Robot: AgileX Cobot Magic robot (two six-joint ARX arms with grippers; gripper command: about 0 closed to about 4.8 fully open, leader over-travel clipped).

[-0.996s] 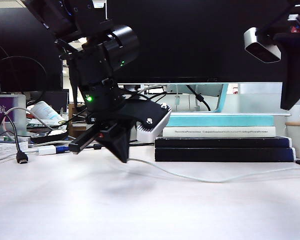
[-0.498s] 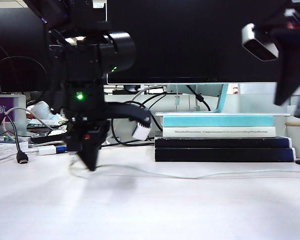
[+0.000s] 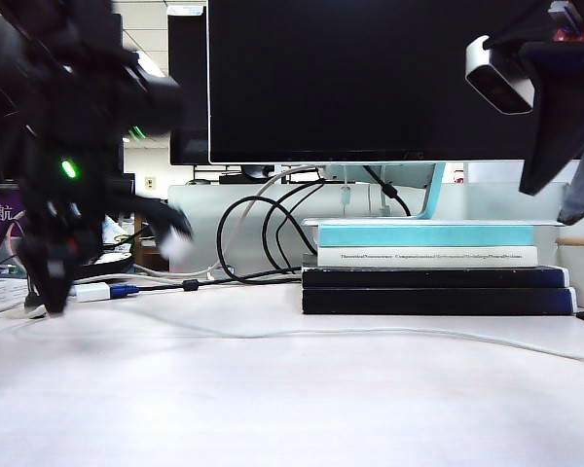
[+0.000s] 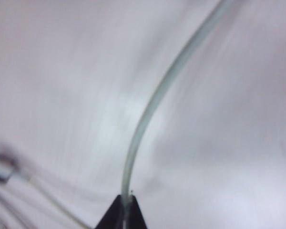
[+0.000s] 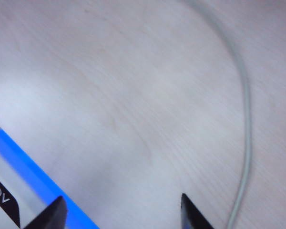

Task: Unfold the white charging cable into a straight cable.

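Low at the far left, we see our left end effector [image 3: 47,297] clamped on the thin white charging cable [image 3: 370,334], which trails rightward along the pale counter [image 3: 292,409]. Our right end effector [image 5: 121,212] hangs spread and empty, upper right. Book spine lettering is partly readable.

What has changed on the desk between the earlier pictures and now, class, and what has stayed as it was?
The left gripper, shut on the white charging cable, has swung from near the middle of the desk to its far left edge, dragging the cable from a sagging curve into a long, nearly straight line. The right gripper stays open, raised at the right, holding nothing. The stack of books and the monitor have not moved.
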